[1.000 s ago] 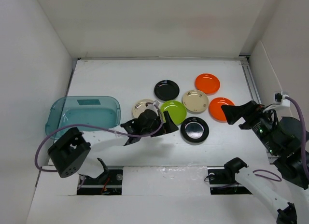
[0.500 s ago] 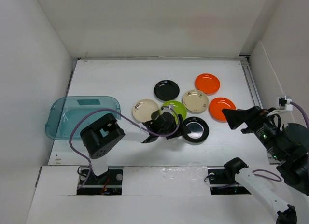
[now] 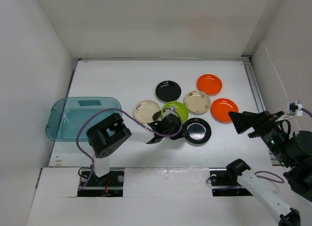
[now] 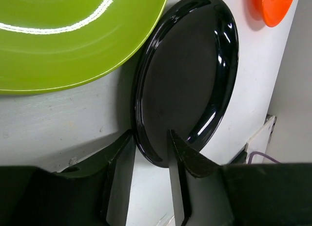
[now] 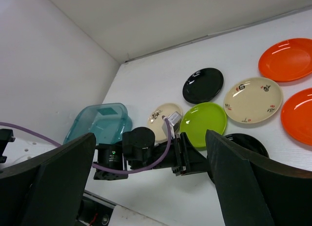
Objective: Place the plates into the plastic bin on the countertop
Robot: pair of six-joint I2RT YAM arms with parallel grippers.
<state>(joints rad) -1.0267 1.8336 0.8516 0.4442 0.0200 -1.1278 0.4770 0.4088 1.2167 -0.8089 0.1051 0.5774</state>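
Seven plates lie on the white countertop: black, orange, cream, orange, cream, lime green and a nearer black plate. My left gripper lies low at that nearer black plate's left rim. In the left wrist view its fingers straddle the rim of the black plate, one outside and one over the inside, closing on it. The plate rests on the counter. The empty plastic bin stands at the left. My right gripper hangs open above the right side.
The left arm's black body and its purple cable stand between the bin and the plates. White walls close the counter at left, back and right. In the right wrist view the bin shows beyond the left arm.
My left gripper swung right from beside the cream plate to the near black plate, and its jaws narrowed onto the rim. The right gripper drifted slightly right and to the front.
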